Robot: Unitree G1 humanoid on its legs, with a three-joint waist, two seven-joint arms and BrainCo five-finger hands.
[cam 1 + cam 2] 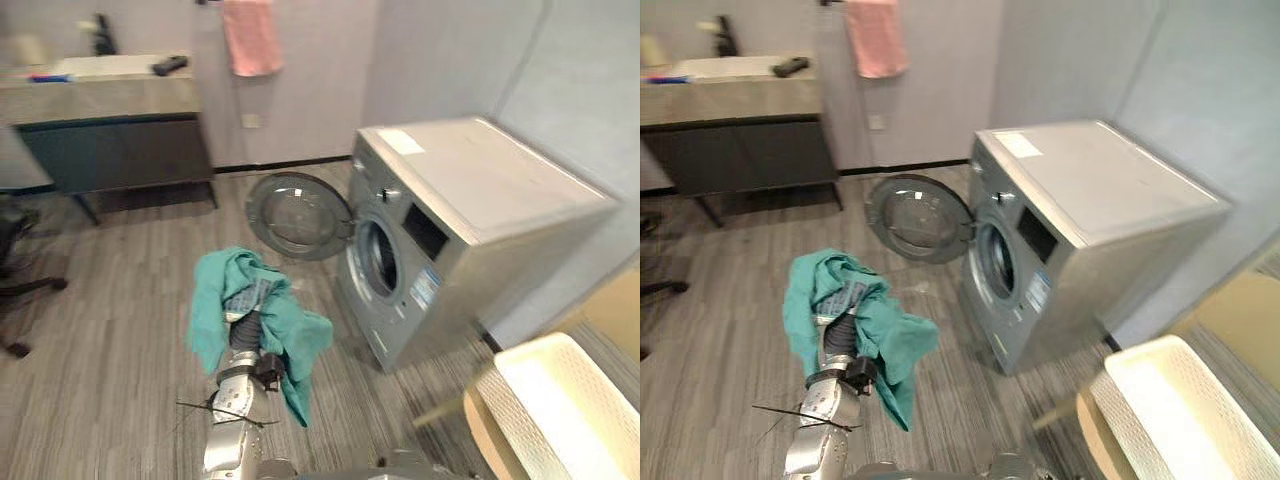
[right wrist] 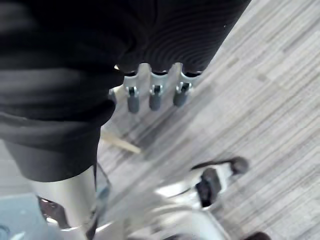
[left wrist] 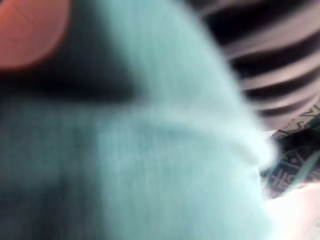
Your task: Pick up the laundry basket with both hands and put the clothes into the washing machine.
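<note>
A bundle of teal clothes [image 1: 290, 335] hangs over my raised left hand in the middle of the floor. Only that hand's dark wrist cover [image 1: 247, 332] shows below the cloth, and its fingers are hidden. Close up, the teal cloth [image 3: 150, 150] lies against a striped fabric [image 3: 270, 60]. The silver washing machine [image 1: 470, 190] stands to the right, its round door [image 1: 298, 215] swung wide open to the left and the drum opening [image 1: 378, 258] dark. The white woven laundry basket [image 1: 560, 410] sits at the lower right. My right hand [image 2: 155, 97] hangs over the floor with nothing in it.
A dark cabinet with a pale countertop [image 1: 100, 100] stands along the back wall at the left, and a pink towel [image 1: 250, 35] hangs beside it. A chair base [image 1: 20, 290] sits at the far left. Grey wood floor lies between me and the machine.
</note>
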